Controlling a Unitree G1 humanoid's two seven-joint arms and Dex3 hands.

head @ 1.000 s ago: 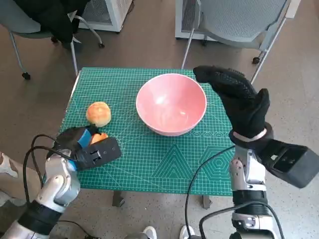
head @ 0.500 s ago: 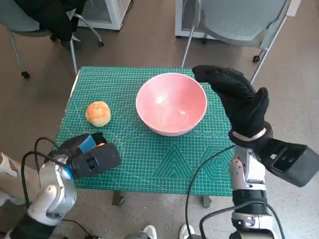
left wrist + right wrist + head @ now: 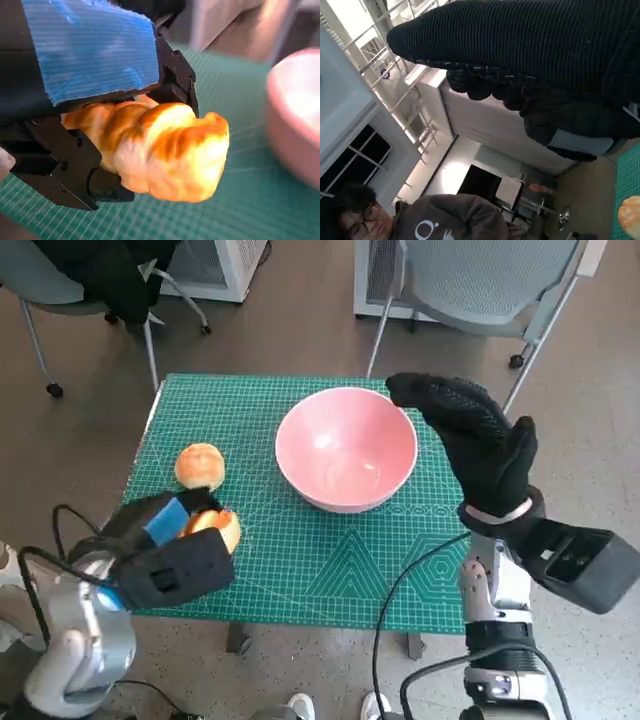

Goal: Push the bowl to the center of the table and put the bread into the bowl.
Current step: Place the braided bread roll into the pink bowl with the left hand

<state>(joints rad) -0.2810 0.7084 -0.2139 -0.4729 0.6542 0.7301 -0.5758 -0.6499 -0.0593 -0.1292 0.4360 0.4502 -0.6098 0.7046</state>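
A pink bowl (image 3: 346,448) stands on the green cutting mat (image 3: 330,570), towards its far right; its blurred rim (image 3: 295,125) shows in the left wrist view. My left hand (image 3: 172,555) holds a golden twisted bread (image 3: 214,526) above the mat's near left corner; the bread (image 3: 165,150) fills the left wrist view, pinched under the black fingers (image 3: 175,87). A second, round bread (image 3: 200,466) lies on the mat at the left. My right hand (image 3: 475,445) hovers with fingers spread just right of the bowl, empty.
Chairs stand beyond the table's far edge (image 3: 460,280) and at the far left (image 3: 80,280). Cables hang off both forearms. A person (image 3: 395,220) shows in the right wrist view, along with the round bread (image 3: 630,215).
My left hand has lifted off the mat with the twisted bread in it and risen towards the camera. The bowl, round bread and right hand have stayed put.
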